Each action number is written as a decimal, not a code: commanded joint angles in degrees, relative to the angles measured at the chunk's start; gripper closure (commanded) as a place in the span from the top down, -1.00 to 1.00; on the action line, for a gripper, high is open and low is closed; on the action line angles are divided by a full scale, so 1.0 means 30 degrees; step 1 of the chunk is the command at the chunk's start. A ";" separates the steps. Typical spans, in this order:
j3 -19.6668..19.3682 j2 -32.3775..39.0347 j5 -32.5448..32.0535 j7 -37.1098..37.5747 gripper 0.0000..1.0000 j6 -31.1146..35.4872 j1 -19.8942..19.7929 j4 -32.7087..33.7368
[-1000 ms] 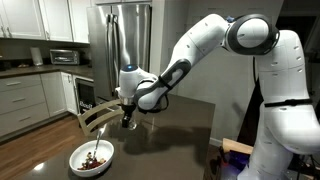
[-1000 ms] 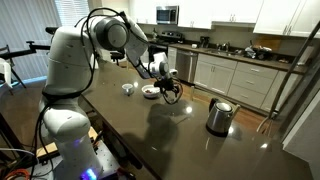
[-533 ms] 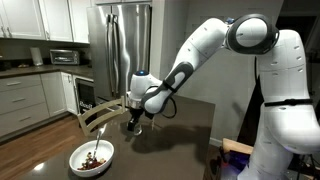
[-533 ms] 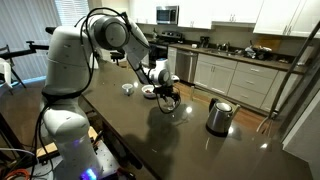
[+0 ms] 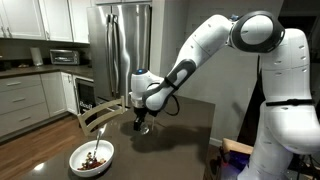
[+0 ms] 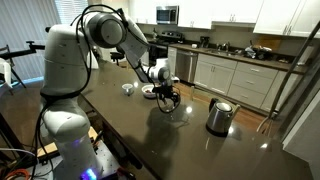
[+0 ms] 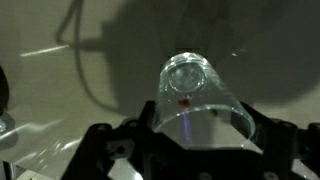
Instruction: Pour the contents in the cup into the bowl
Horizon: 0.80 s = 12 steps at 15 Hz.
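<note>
The cup point(image 7: 195, 98), a clear glass tumbler, was clamped between the jaws of the gripper point(image 5: 140, 123) at centre frame in the wrist view. In an exterior view, the shallow round white bowl point(image 5: 78, 163) was located at lower left, well apart from the gripper, with the dark brown contents point(image 5: 93, 157) inside. A dark glossy tabletop point(image 6: 190, 145) was seen in a kitchen, with a steel kettle point(image 6: 219, 116) at right.
</note>
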 commanded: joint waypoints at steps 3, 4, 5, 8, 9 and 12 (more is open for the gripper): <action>-0.0320 -0.1247 -0.0792 0.0269 0.10 -0.1976 0.0304 -0.0271; -0.0277 -0.1304 -0.0789 0.0266 0.10 -0.1910 0.0275 -0.0303; -0.0243 -0.1302 -0.0787 0.0237 0.10 -0.1700 0.0249 -0.0333; -0.0078 -0.1145 -0.0474 0.0074 0.10 -0.1142 0.0167 -0.0325; -0.0040 -0.1094 -0.0420 0.0057 0.10 -0.1134 0.0166 -0.0286; 0.0163 -0.0889 -0.0268 -0.0068 0.10 -0.0966 0.0185 -0.0139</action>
